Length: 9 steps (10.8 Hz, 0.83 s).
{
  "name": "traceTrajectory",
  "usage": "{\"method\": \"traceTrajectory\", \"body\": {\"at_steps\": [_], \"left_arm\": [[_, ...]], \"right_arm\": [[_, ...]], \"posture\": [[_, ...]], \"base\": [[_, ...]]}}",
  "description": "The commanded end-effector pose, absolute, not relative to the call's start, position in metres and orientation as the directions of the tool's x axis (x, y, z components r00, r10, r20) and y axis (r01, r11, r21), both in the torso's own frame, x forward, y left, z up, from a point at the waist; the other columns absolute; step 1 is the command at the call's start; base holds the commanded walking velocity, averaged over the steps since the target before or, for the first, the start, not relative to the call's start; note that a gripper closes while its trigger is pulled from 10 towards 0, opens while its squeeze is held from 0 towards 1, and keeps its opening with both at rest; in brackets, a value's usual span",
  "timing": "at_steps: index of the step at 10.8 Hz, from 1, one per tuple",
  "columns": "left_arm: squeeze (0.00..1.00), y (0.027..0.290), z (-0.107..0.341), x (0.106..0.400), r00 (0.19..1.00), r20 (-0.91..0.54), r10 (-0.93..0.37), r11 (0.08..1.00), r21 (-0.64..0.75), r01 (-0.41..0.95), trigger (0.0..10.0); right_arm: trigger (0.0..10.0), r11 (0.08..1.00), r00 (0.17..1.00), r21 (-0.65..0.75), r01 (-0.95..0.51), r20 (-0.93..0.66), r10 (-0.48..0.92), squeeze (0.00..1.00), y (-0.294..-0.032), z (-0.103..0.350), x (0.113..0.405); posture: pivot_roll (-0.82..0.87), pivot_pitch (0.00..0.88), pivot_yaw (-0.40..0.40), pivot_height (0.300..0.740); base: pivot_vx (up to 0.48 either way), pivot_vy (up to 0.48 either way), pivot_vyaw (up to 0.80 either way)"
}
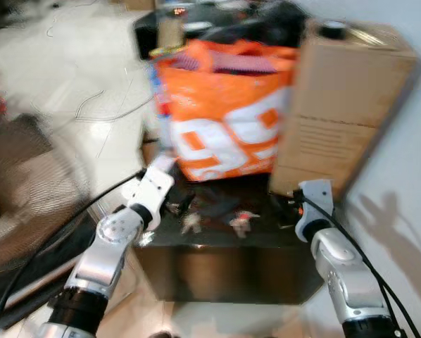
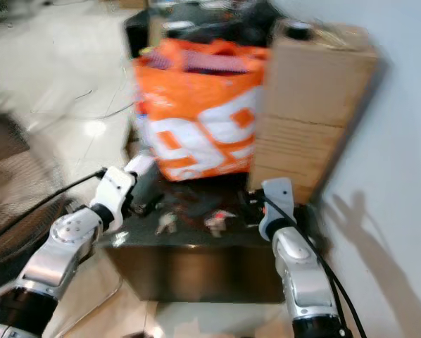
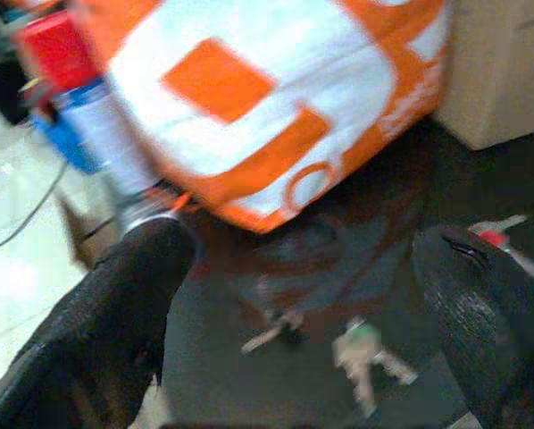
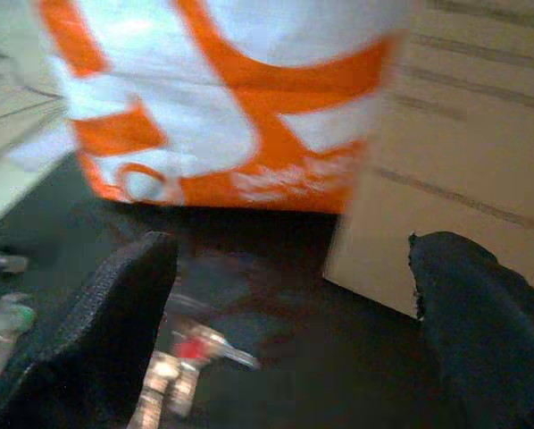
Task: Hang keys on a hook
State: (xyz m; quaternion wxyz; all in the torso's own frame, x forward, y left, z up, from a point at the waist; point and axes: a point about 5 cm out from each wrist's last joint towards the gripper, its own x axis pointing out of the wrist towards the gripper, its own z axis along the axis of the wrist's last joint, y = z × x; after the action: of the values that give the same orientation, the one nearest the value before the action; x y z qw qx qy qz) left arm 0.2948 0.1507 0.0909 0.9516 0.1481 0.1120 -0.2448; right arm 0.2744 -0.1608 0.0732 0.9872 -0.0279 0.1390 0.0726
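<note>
Both grippers hover low over the near edge of the dark counter, fingers spread and empty — left gripper and right gripper seemingly bracketing the keys, which lie loose between them. Behind stand an orange bag and a cardboard box — no hook can be made out.

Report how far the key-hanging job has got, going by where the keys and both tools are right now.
Done: nothing yet; the keys lie on the dark table before the orange bag. In hand: both arms reach over the table, the left tool and the right tool open and empty, with keys on the tabletop ahead of each. Left: grasp a bunch, lift it, carry it to a hook and hang it.
</note>
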Motion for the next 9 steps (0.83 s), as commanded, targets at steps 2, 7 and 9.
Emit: {"method": "traceTrajectory", "body": {"at_steps": [2,7,9], "left_arm": [[0.08,0.1539,0.095,0.2966,0.862,-0.273,-0.427,0.839,0.235,0.49,10.0],[0.07,0.1499,0.0955,0.2988,0.859,-0.266,-0.438,0.838,0.227,0.497,10.0],[0.07,0.1488,0.0956,0.2995,0.859,-0.265,-0.438,0.838,0.226,0.497,10.0]], "right_arm": [[10.0,0.994,0.959,-0.033,-0.105,-0.268,0.092,1.0,-0.1625,0.0742,0.2745],[10.0,0.987,0.959,-0.103,-0.12,-0.27,0.089,1.0,-0.1661,0.0754,0.2765],[10.0,0.986,0.959,-0.129,-0.108,-0.273,0.069,1.0,-0.1691,0.0749,0.2773]], "posture": [[-0.09,0.0,0.044,0.74],[-0.1,0.0,0.039,0.74],[-0.1,0.0,0.038,0.74]], "base": [[0.309,0.0,0.3],[0.31,0.0,0.0],[0.3,0.0,0.28]]}}
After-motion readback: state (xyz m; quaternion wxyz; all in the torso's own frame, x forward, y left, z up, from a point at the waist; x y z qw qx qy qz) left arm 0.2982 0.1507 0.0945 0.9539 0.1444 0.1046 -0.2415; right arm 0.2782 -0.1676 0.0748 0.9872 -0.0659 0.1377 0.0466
